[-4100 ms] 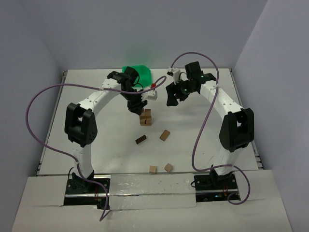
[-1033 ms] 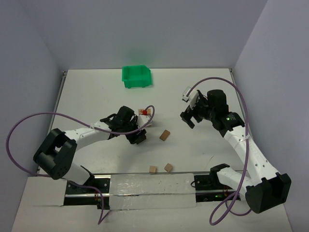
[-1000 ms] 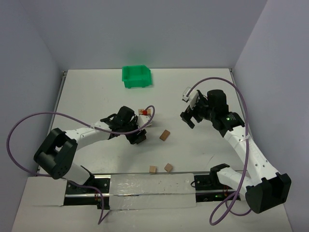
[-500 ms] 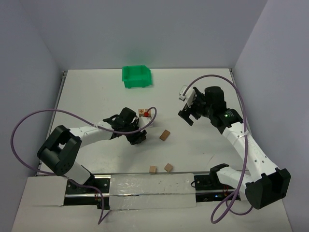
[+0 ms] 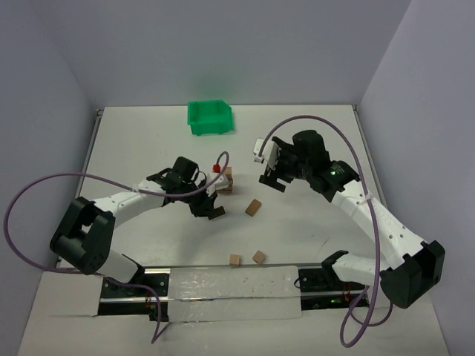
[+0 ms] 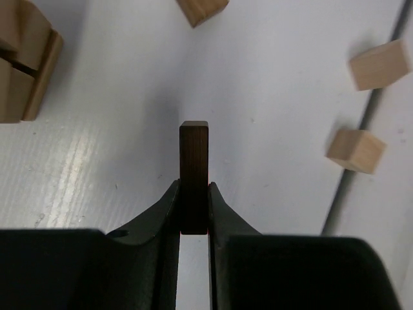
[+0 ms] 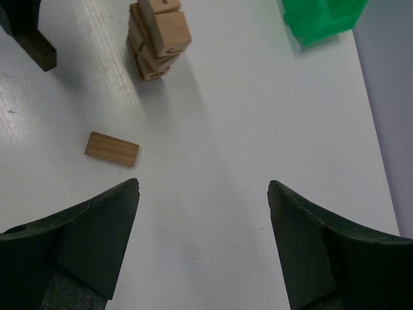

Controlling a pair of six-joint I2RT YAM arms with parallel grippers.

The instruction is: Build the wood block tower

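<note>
The wood block tower is a short stack of light tan blocks in the middle of the table; it also shows as the stack at the upper left and as the tower. My left gripper sits just in front of it, shut on a dark brown block that stands on end between the fingers. That dark block also shows in the right wrist view. My right gripper hangs to the right of the tower, jaws wide apart with only bare table between them.
A tan bar lies right of the left gripper, seen too as the bar. Two tan cubes rest near the front edge. A green bin stands at the back.
The left jaws closed onto the dark brown block and moved away from the tower. The right arm swung left toward the tower, its jaws a little wider.
</note>
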